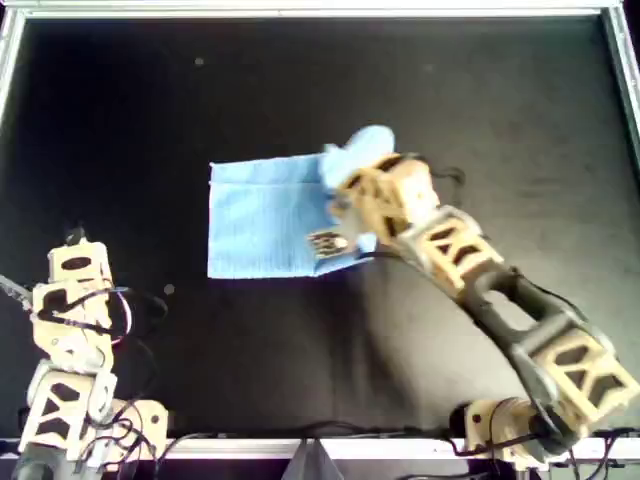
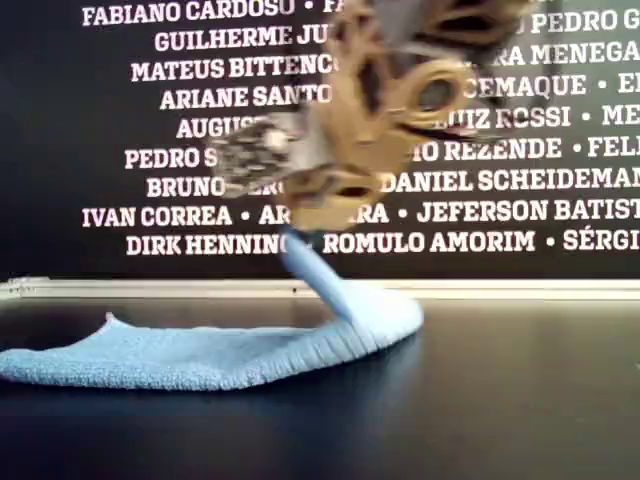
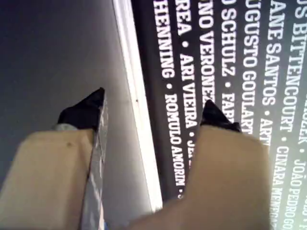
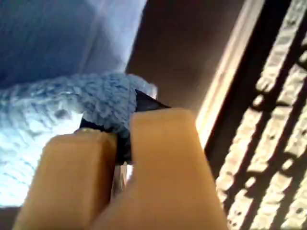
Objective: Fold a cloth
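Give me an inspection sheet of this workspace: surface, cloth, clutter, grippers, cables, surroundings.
Surface: black table with a pale metal rim.
Job's things: light-blue cloth, mostly flat; one edge lifted off the table, rising in a strip in the exterior view.
Clutter: nothing seen.
Grippers: right gripper shut on the cloth's raised edge, above the cloth in the overhead view; left gripper open, holding nothing, parked at the overhead view's lower left.
Cables: dark wires on the left arm; more along the table's near rim.
Surroundings: black wall printed with white names behind the table.
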### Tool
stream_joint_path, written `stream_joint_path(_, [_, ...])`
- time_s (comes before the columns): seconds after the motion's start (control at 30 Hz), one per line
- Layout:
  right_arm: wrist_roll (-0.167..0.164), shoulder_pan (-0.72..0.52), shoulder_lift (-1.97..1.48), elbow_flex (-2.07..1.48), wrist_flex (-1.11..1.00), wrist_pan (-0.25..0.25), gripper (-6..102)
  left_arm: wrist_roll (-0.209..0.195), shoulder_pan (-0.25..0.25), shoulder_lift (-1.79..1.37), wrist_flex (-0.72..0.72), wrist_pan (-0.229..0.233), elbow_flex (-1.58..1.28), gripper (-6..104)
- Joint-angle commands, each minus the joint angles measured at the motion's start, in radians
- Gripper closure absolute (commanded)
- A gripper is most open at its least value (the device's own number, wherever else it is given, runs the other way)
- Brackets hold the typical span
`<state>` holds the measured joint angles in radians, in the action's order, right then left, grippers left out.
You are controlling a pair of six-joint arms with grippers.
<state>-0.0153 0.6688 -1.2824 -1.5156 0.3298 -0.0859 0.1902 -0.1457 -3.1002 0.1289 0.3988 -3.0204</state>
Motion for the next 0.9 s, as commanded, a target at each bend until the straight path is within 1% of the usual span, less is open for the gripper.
stream_joint_path(0.0, [0.005, 0.089, 0.028, 0.176, -0.046, -0.012, 96, -0.006, 0.015, -0.003, 0.000, 0.000, 0.014, 28])
stream_joint_path(0.13, [0.003, 0.198, 0.103, 0.285, -0.046, -0.012, 96, -0.006, 0.015, -0.003, 0.000, 0.000, 0.014, 28])
stream_joint_path(0.23, [0.003, 0.253, 0.170, 0.368, -0.046, -0.006, 96, -0.006, 0.015, -0.003, 0.000, 0.000, 0.014, 28])
stream_joint_path(0.37, [0.003, 0.290, 0.262, 0.453, -0.046, -0.012, 96, -0.006, 0.015, -0.003, 0.000, 0.000, 0.014, 28])
stream_joint_path(0.43, [0.003, 0.304, 0.296, 0.479, -0.046, 0.000, 95, -0.006, 0.015, -0.003, 0.000, 0.000, 0.014, 28])
stream_joint_path(0.53, [0.005, 0.313, 0.336, 0.497, -0.046, 0.003, 94, -0.006, 0.015, -0.003, 0.000, 0.000, 0.014, 28])
stream_joint_path(0.6, [0.005, 0.313, 0.357, 0.503, -0.046, 0.003, 92, -0.006, 0.015, -0.003, 0.000, 0.000, 0.014, 28])
stream_joint_path(0.67, [0.005, 0.313, 0.371, 0.512, -0.046, 0.003, 85, -0.006, 0.015, -0.003, 0.000, 0.000, 0.014, 28])
stream_joint_path(0.77, [0.005, 0.313, 0.387, 0.545, -0.046, 0.002, 66, -0.006, 0.015, -0.003, 0.000, 0.000, 0.014, 28])
stream_joint_path(0.8, [0.005, 0.314, 0.393, 0.555, -0.046, -0.006, 59, -0.006, 0.015, -0.003, 0.000, 0.000, 0.014, 28])
stream_joint_path(0.87, [0.005, 0.314, 0.399, 0.577, -0.046, -0.012, 49, -0.006, 0.015, -0.003, 0.000, 0.000, 0.014, 28])
